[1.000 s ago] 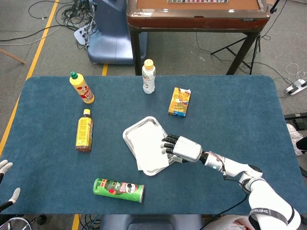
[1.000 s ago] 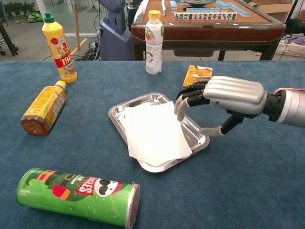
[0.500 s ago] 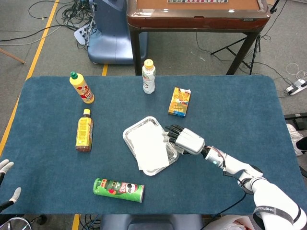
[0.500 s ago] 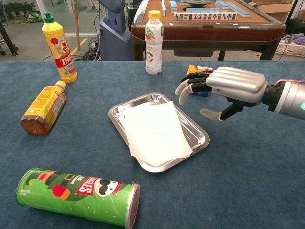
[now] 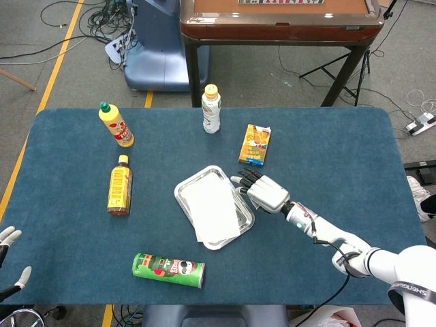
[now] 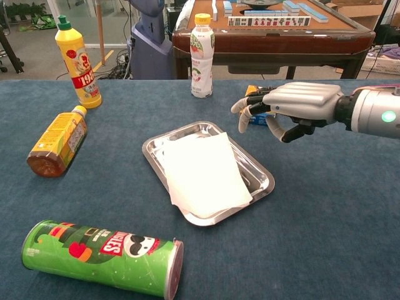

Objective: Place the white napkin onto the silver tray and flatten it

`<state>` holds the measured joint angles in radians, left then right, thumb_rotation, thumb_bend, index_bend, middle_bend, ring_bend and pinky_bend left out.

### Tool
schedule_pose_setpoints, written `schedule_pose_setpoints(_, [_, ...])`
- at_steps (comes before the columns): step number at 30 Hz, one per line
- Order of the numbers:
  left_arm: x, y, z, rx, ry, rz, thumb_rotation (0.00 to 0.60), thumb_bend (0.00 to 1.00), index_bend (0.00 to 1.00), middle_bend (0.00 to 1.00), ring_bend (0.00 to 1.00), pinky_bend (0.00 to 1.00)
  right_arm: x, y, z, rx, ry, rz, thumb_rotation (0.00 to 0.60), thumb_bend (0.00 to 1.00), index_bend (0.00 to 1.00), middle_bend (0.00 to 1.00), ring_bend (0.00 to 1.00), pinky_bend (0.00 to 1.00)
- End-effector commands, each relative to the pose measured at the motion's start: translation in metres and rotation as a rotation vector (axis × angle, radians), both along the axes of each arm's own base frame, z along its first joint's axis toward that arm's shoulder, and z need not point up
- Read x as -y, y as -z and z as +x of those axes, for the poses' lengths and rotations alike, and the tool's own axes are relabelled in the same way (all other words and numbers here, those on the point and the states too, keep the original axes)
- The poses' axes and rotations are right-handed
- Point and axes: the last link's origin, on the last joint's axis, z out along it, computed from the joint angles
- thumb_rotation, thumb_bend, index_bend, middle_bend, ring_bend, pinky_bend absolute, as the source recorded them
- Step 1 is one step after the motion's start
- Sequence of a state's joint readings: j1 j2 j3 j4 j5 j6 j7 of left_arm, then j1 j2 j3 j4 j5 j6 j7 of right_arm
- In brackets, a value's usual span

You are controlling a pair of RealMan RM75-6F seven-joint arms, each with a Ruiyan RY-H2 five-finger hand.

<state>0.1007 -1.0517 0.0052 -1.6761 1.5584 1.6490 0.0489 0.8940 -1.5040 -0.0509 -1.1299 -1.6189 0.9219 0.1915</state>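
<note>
The white napkin [image 5: 213, 206] [image 6: 203, 172] lies spread on the silver tray [image 5: 189, 184] [image 6: 257, 181] at the table's middle, one corner hanging over the tray's near rim. My right hand [image 5: 263, 191] [image 6: 294, 106] hovers above the tray's far right edge, palm down, fingers apart and holding nothing, clear of the napkin. My left hand [image 5: 9, 262] shows only as pale fingertips at the lower left edge of the head view, with nothing seen in them.
A green chip can [image 5: 169, 270] [image 6: 103, 256] lies near the front edge. An amber bottle [image 5: 120, 186] [image 6: 57, 143] lies on its side at left. A yellow bottle [image 5: 116, 125] [image 6: 77, 61] and a white drink bottle [image 5: 211, 109] [image 6: 202, 55] stand farther back, and an orange carton [image 5: 255, 144] [image 6: 256, 100] lies flat there.
My right hand has drawn away from the napkin toward the orange carton. The napkin stays flat on the tray.
</note>
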Motion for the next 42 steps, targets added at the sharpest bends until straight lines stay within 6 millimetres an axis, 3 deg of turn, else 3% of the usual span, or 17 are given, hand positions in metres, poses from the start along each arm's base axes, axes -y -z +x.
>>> schedule_pose_setpoints(1, [0.001, 0.000, 0.000, 0.001, -0.002, 0.002, 0.600, 0.27, 0.17, 0.15, 0.14, 0.00, 0.007, 0.002, 0.015, -0.039, 0.016, -0.006, 0.600, 1.00, 0.32, 0.01, 0.00, 0.00])
schedule_pose_setpoints(4, [0.002, -0.002, -0.001, 0.002, -0.001, 0.007, 0.600, 0.27, 0.17, 0.15, 0.14, 0.00, 0.009, 0.009, 0.021, -0.054, 0.025, -0.004, 0.600, 1.00, 0.33, 0.00, 0.00, 0.00])
schedule_pose_setpoints(7, [0.003, -0.003, -0.001, 0.002, -0.002, 0.009, 0.600, 0.27, 0.17, 0.15, 0.14, 0.00, 0.009, 0.013, 0.027, -0.050, 0.027, -0.017, 0.600, 0.89, 0.33, 0.00, 0.00, 0.00])
schedule_pose_setpoints(11, [0.005, -0.004, -0.002, 0.003, -0.004, 0.012, 0.600, 0.27, 0.17, 0.15, 0.14, 0.00, 0.011, 0.014, 0.030, -0.043, 0.008, -0.085, 0.600, 0.29, 0.34, 0.08, 0.00, 0.00])
schedule_pose_setpoints(13, [0.006, -0.004, -0.002, 0.004, -0.002, 0.013, 0.600, 0.27, 0.17, 0.15, 0.14, 0.00, 0.010, 0.012, 0.031, -0.031, 0.000, -0.122, 0.587, 0.17, 0.34, 0.18, 0.01, 0.00])
schedule_pose_setpoints(16, [0.006, -0.004, -0.002, 0.006, -0.001, 0.011, 0.600, 0.27, 0.17, 0.15, 0.14, 0.00, 0.011, 0.010, 0.032, -0.040, -0.015, -0.166, 0.548, 0.13, 0.34, 0.37, 0.18, 0.02])
schedule_pose_setpoints(17, [0.006, -0.004, -0.002, 0.007, -0.001, 0.010, 0.600, 0.27, 0.17, 0.15, 0.14, 0.00, 0.012, 0.009, 0.033, -0.046, -0.022, -0.179, 0.534, 0.12, 0.34, 0.45, 0.28, 0.09])
schedule_pose_setpoints(18, [0.006, -0.004, -0.003, 0.007, 0.000, 0.010, 0.600, 0.27, 0.17, 0.15, 0.14, 0.00, 0.012, 0.009, 0.033, -0.052, -0.023, -0.182, 0.518, 0.11, 0.34, 0.54, 0.39, 0.23])
schedule_pose_setpoints(19, [0.006, -0.004, -0.003, 0.008, 0.000, 0.010, 0.600, 0.27, 0.17, 0.15, 0.14, 0.00, 0.012, 0.009, 0.033, -0.057, -0.026, -0.184, 0.510, 0.11, 0.34, 0.59, 0.45, 0.34])
schedule_pose_setpoints(20, [0.006, -0.004, -0.003, 0.008, 0.000, 0.009, 0.600, 0.27, 0.17, 0.15, 0.14, 0.00, 0.013, 0.009, 0.034, -0.068, -0.033, -0.186, 0.498, 0.12, 0.34, 0.67, 0.55, 0.53])
schedule_pose_setpoints(21, [0.006, -0.004, -0.003, 0.008, 0.000, 0.008, 0.600, 0.27, 0.17, 0.15, 0.14, 0.00, 0.013, 0.009, 0.034, -0.079, -0.035, -0.183, 0.496, 0.13, 0.34, 0.73, 0.62, 0.66])
schedule_pose_setpoints(24, [0.006, -0.004, -0.003, 0.008, 0.001, 0.010, 0.600, 0.27, 0.17, 0.15, 0.14, 0.00, 0.013, 0.010, 0.034, -0.108, -0.028, -0.157, 0.493, 0.22, 0.34, 0.91, 0.84, 0.94])
schedule_pose_setpoints(27, [0.006, -0.004, -0.003, 0.009, 0.001, 0.009, 0.600, 0.27, 0.17, 0.15, 0.14, 0.00, 0.012, 0.012, 0.036, -0.127, -0.012, -0.124, 0.468, 0.37, 0.34, 1.00, 0.98, 1.00])
schedule_pose_setpoints(30, [0.006, -0.003, -0.003, 0.010, 0.002, 0.006, 0.600, 0.27, 0.17, 0.15, 0.14, 0.00, 0.011, 0.015, 0.039, -0.141, 0.011, -0.087, 0.420, 0.57, 0.35, 1.00, 1.00, 1.00])
schedule_pose_setpoints(35, [0.007, -0.004, -0.003, 0.009, 0.001, 0.006, 0.600, 0.27, 0.17, 0.15, 0.14, 0.00, 0.012, 0.019, 0.044, -0.170, 0.030, -0.049, 0.402, 0.78, 0.37, 1.00, 1.00, 1.00])
schedule_pose_setpoints(42, [0.006, -0.002, -0.005, 0.012, -0.004, 0.000, 0.600, 0.27, 0.17, 0.15, 0.14, 0.00, 0.014, 0.025, 0.044, -0.202, 0.053, -0.040, 0.401, 0.84, 0.38, 1.00, 1.00, 1.00])
